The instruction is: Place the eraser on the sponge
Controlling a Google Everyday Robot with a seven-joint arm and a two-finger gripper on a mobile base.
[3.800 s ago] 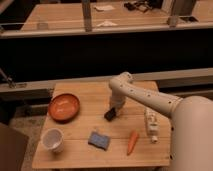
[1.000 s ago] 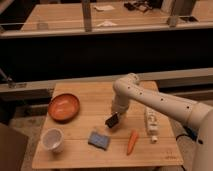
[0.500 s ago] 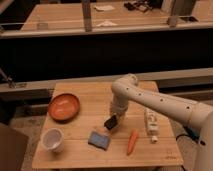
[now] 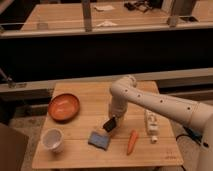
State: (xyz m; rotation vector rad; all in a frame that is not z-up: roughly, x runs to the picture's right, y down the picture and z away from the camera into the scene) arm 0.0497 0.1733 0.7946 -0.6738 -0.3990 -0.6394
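The eraser (image 4: pixel 110 124) is a small black block, tilted, held at the tip of my gripper (image 4: pixel 112 121), which is shut on it. It hangs just above and to the right of the sponge (image 4: pixel 99 140), a flat blue-grey pad lying on the wooden table (image 4: pixel 75 152). The eraser's lower edge is near the sponge's upper right corner; I cannot tell whether they touch. My white arm (image 4: pixel 150 100) reaches in from the right side.
An orange bowl (image 4: pixel 63 106) sits at the table's left and a white cup (image 4: pixel 53 139) at the front left. An orange carrot (image 4: pixel 132 141) lies right of the sponge. A white bottle-like item (image 4: pixel 151 125) lies further right. A dark railing runs behind.
The gripper with the eraser has risen and moved from near the table's middle toward the sponge. The other objects have stayed put.
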